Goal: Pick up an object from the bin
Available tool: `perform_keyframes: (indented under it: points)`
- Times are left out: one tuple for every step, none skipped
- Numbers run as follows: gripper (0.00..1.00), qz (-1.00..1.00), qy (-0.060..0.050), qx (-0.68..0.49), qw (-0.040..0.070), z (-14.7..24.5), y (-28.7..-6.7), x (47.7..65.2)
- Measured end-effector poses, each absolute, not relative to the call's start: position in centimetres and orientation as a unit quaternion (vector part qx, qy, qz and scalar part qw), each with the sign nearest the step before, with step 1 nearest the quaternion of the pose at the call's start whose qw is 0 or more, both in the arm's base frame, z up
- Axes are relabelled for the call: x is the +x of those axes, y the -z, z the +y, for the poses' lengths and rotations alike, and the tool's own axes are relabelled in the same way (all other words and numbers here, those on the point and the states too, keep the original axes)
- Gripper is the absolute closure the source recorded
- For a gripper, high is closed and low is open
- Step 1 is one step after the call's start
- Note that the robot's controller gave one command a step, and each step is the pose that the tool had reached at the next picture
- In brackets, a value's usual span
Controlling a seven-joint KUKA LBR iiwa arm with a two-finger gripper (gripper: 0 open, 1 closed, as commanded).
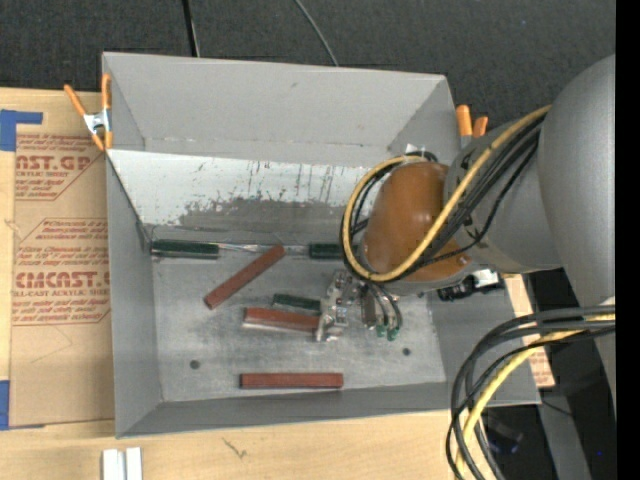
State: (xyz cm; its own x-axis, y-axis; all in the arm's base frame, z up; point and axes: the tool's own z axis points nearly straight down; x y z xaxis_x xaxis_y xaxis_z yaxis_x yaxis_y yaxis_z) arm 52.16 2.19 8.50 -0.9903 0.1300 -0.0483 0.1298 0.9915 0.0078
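Camera view from above shows the grey metal bin [200, 183] with the arm entering from the right, its orange cover [405, 218] looped with yellow and black cables [352, 230]. The gripper [338, 316] is low over the bin floor, right of centre, at the right end of a flat red-brown bar [278, 318]; whether it is open or closed on that bar I cannot tell. A short dark green piece [294, 300] lies just above the bar. A tilted red-brown bar [244, 277] lies to the left, a third red-brown bar [291, 379] lies near the front wall, and a dark green rod [185, 250] lies along the back.
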Motion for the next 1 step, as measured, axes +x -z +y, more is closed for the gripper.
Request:
perform_keyframes:
  points:
    - [1.0, 0.999, 0.0, 0.051, 0.002, 0.88, -22.37, 54.1]
